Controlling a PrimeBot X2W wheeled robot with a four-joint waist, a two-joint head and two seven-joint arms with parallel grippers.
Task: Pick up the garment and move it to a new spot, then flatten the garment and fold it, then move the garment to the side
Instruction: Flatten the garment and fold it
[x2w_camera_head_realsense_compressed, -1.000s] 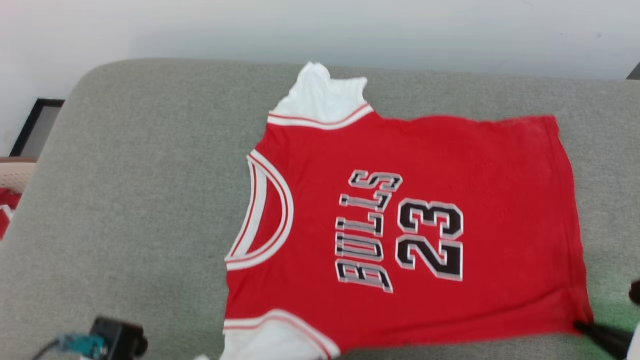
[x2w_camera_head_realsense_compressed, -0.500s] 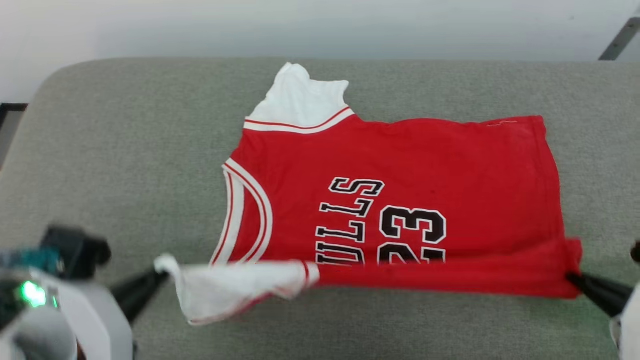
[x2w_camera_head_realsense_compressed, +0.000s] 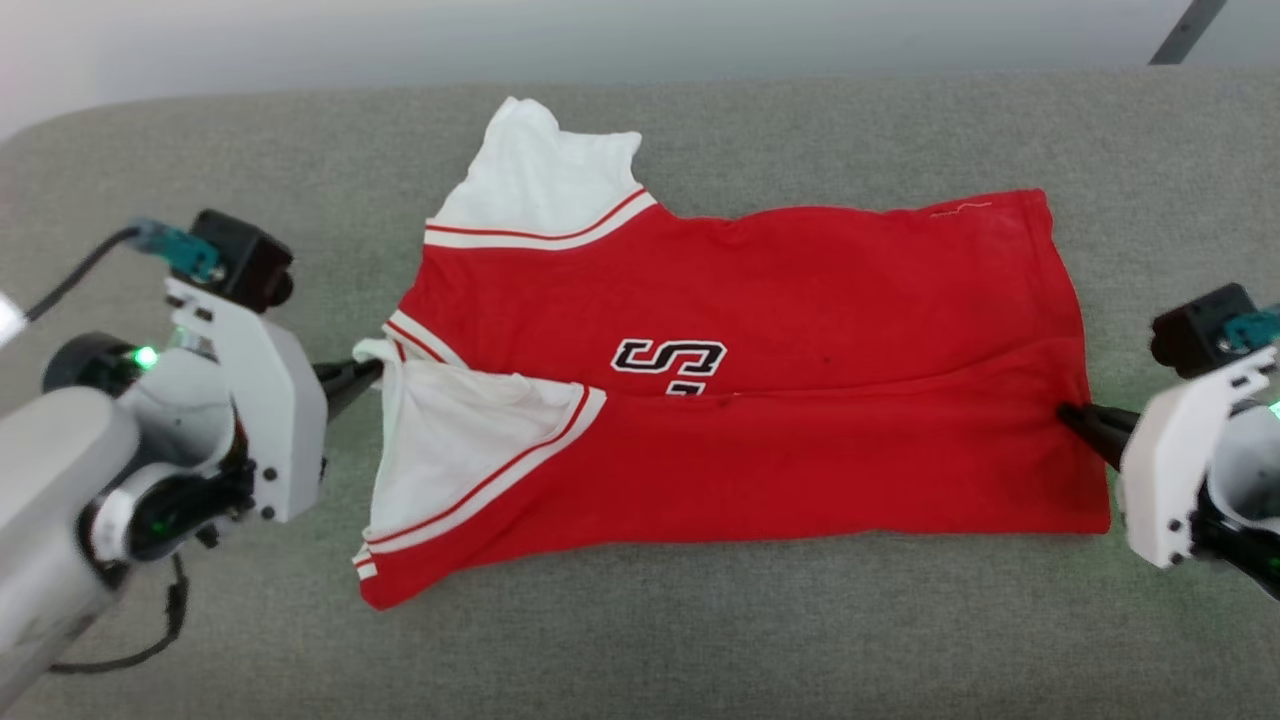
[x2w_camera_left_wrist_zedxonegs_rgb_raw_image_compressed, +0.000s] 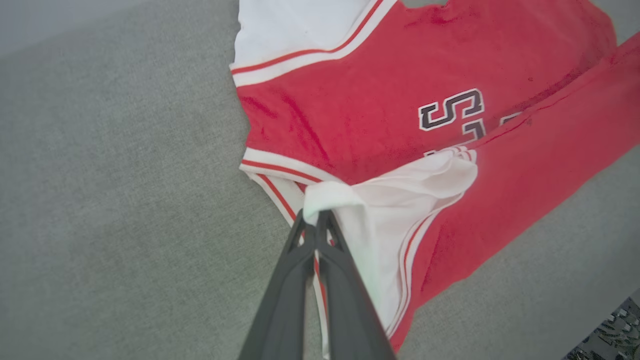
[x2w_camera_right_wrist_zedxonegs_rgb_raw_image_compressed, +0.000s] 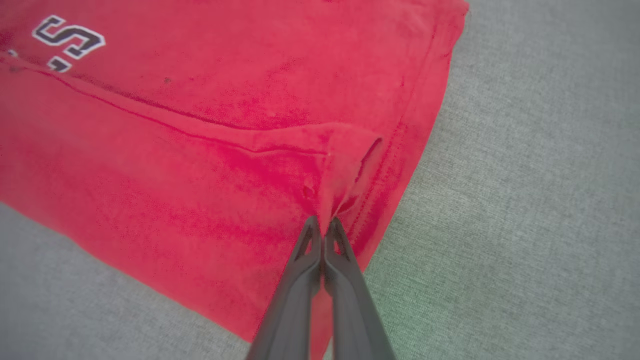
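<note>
The garment (x2w_camera_head_realsense_compressed: 800, 300), a red jersey with white sleeve panels and black lettering, lies across the grey cushion (x2w_camera_head_realsense_compressed: 250, 620). Its near half is turned over onto the far half, so only an "S" (x2w_camera_head_realsense_compressed: 668, 356) of the lettering shows. My left gripper (x2w_camera_head_realsense_compressed: 372, 368) is shut on the white near sleeve (x2w_camera_left_wrist_zedxonegs_rgb_raw_image_compressed: 390, 200), pinching its tip at the garment's left end. My right gripper (x2w_camera_head_realsense_compressed: 1066, 412) is shut on the red hem corner (x2w_camera_right_wrist_zedxonegs_rgb_raw_image_compressed: 345, 165) at the right end. Both pinched corners sit about midway across the garment, raised slightly off the cloth below.
The grey cushion stretches well beyond the garment on every side, with open fabric in front and to the left. A pale wall (x2w_camera_head_realsense_compressed: 600, 40) runs behind the cushion's far edge. A dark bar (x2w_camera_head_realsense_compressed: 1185, 30) leans at the top right.
Both grippers carried the near edge away from me over the chest, covering the number and most of the lettering. The head camera has also shifted its view.
</note>
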